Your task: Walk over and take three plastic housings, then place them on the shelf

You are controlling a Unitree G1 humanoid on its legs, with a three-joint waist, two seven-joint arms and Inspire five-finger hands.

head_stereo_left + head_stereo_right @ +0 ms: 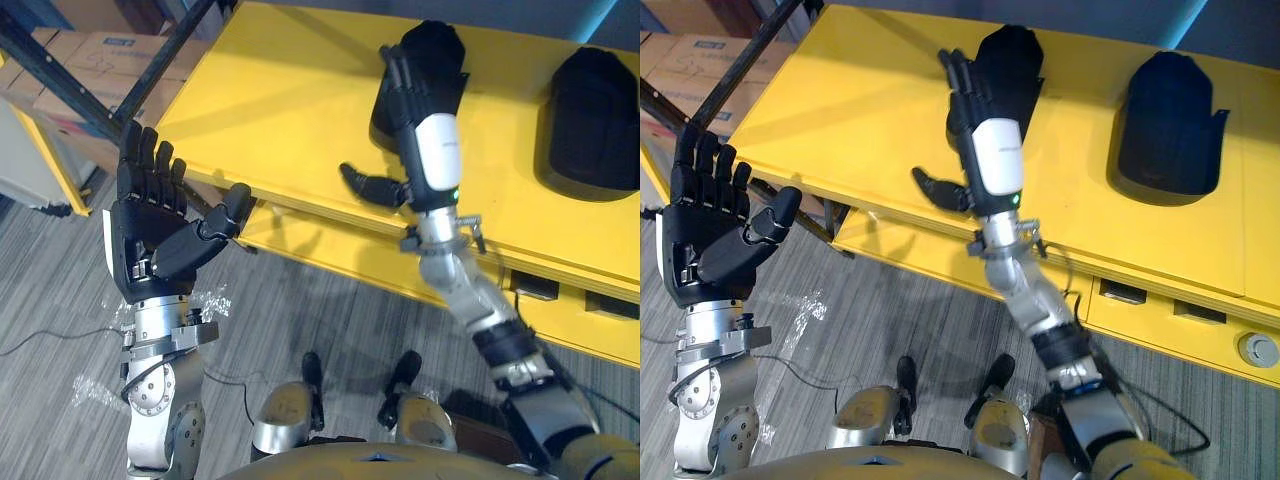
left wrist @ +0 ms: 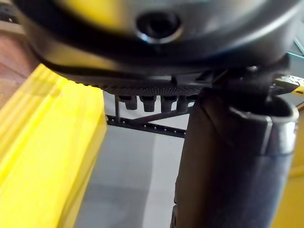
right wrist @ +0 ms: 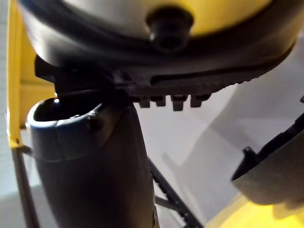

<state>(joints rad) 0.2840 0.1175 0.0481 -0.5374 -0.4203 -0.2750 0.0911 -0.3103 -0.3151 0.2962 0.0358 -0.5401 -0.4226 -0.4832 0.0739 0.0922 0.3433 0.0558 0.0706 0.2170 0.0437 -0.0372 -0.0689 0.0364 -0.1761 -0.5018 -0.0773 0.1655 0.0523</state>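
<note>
Nearest, left hand (image 1: 150, 225), raised beside the corner of yellow table (image 1: 290, 110); fingers straight and side by side, thumb apart, nothing held. Farther in, right hand (image 1: 985, 130) stretched across the yellow table, fingers straight and close together, thumb splayed, tips at the left side of first plastic housing (image 1: 440, 50); contact not discernible. Second plastic housing (image 1: 590, 120) well apart to the right. Both judged light, stiff, smooth-shelled, likely slippery; best taken across the narrow sides or by the rim. Reach judged unobstructed. Beyond, at the left, dark frame bars (image 1: 62, 82) and cardboard boxes (image 1: 90, 60).
</note>
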